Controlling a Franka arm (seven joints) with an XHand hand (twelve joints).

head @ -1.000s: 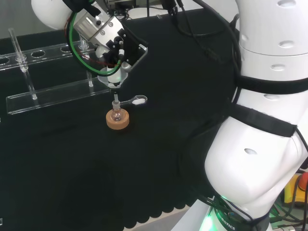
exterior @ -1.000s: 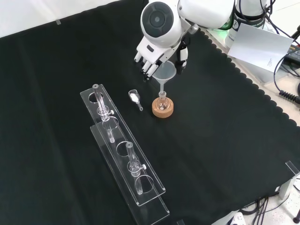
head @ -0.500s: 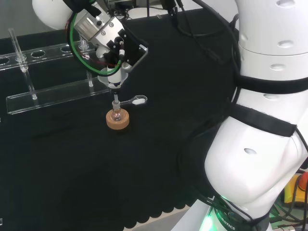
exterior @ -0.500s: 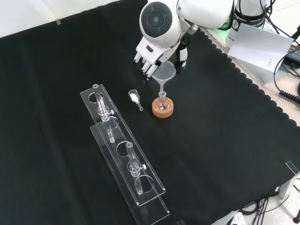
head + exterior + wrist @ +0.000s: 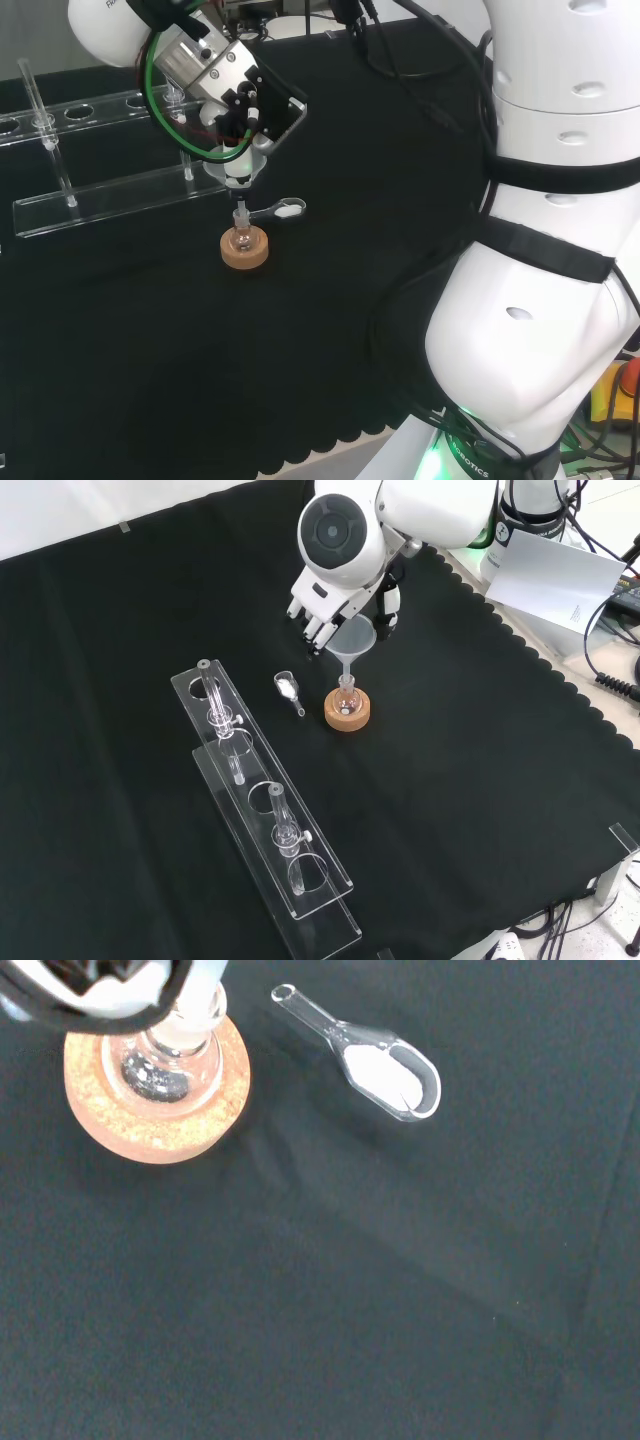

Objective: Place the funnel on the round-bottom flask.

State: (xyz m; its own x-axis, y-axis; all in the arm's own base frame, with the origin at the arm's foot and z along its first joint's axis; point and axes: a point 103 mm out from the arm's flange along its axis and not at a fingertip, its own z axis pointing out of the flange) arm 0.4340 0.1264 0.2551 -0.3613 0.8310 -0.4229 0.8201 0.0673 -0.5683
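The hand (image 5: pixel 322 605) grips the funnel (image 5: pixel 351 640), fingers curled round its rim. The funnel stem stands directly above the flask (image 5: pixel 346 697) on its cork ring (image 5: pixel 347 715).

Your bench is covered by a black cloth (image 5: pixel 480 780) with a scalloped hem along its edge, seen at the right of the front view and at the bottom of the head view. Beyond that hem you have a pale bench top (image 5: pixel 590 660) carrying a white sheet of paper (image 5: pixel 555 575) and several black cables (image 5: pixel 615 685). In the front view's top left corner a light grey surface (image 5: pixel 60 505) borders the cloth. Light falls evenly, with no hard shadows; the cloth shows faint creases in the wrist view
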